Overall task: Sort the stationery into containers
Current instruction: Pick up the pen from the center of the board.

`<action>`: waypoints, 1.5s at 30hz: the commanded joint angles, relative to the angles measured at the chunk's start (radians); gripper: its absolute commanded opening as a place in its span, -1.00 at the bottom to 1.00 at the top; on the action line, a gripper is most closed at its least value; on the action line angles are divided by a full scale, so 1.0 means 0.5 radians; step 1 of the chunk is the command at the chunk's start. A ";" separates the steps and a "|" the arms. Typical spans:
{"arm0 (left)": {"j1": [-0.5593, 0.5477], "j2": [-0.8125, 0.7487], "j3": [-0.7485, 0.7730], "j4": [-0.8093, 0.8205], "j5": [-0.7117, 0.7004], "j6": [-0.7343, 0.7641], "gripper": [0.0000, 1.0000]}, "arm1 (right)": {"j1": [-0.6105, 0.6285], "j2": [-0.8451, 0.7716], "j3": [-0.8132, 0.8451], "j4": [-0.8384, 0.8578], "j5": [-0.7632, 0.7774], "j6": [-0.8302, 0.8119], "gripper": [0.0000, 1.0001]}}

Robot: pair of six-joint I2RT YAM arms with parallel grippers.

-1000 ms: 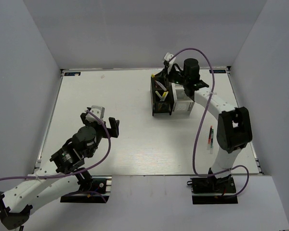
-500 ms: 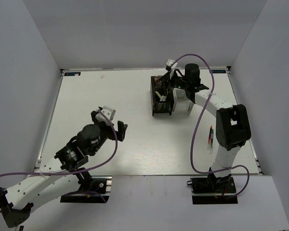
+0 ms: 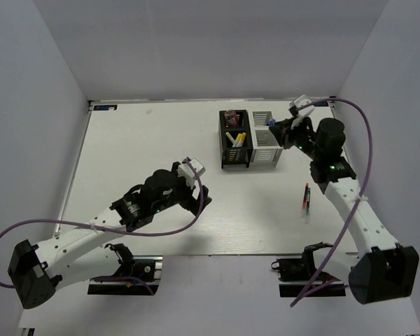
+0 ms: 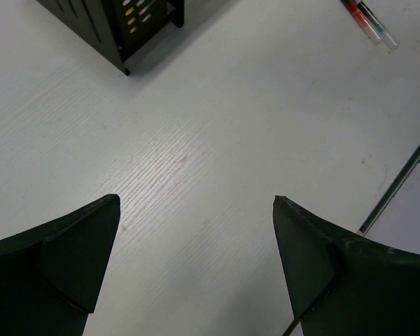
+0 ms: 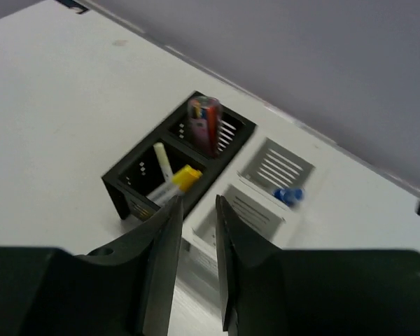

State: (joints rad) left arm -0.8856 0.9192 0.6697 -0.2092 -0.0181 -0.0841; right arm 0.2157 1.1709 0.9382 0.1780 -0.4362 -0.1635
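The black organizer [image 3: 234,142] holds a pink-red tube [image 5: 204,120] in a back compartment and white pens with yellow ends [image 5: 173,179] in a front one. The white organizer [image 3: 267,141] stands against its right side and holds a small blue-capped bottle [image 5: 288,195]. My right gripper [image 3: 283,133] hovers just right of the white organizer; in the right wrist view [image 5: 198,201] its jaws stand a narrow gap apart with nothing between them. My left gripper [image 3: 201,199] is wide open and empty over bare table [image 4: 196,203]. Thin dark red and green pens [image 3: 307,198] lie at the right, also in the left wrist view [image 4: 367,21].
A corner of the black organizer [image 4: 119,31] shows ahead of the left gripper. The table's right edge [image 4: 399,189] runs close beyond the loose pens. Grey walls enclose the table on three sides. Purple cables loop off both arms.
My right gripper has pulled back to the right from above the black organizer. My left arm has swung forward and right toward the table's middle, jaws still open.
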 commanded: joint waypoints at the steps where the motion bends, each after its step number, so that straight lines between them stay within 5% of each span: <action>1: -0.011 0.106 0.157 0.136 0.150 0.021 0.99 | -0.066 -0.179 -0.082 -0.425 0.403 0.029 -0.36; 4: -0.011 0.263 0.320 0.048 0.046 -0.061 0.99 | -0.121 -0.167 0.007 -0.806 0.513 -0.078 0.05; 12: -0.011 0.236 0.366 -0.465 -0.300 -0.316 0.99 | -0.284 0.060 0.213 -1.316 0.676 -0.253 0.31; 23: 0.007 -0.240 0.222 -0.367 -0.274 -0.415 0.99 | -0.373 0.315 0.256 -1.718 0.937 -0.213 0.22; 29: 0.007 -0.175 0.222 -0.385 -0.231 -0.415 0.99 | -0.480 0.447 0.054 -1.562 0.992 -0.225 -0.43; 45: 0.007 -0.136 0.222 -0.385 -0.166 -0.396 0.99 | -0.643 0.735 -0.119 -1.427 0.943 -0.287 -0.29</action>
State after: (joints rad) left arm -0.8856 0.8474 0.7784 -0.4004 -0.1162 -0.2863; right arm -0.0914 1.5185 0.8848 -0.5716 0.0479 -0.2962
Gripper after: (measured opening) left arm 0.995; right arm 0.355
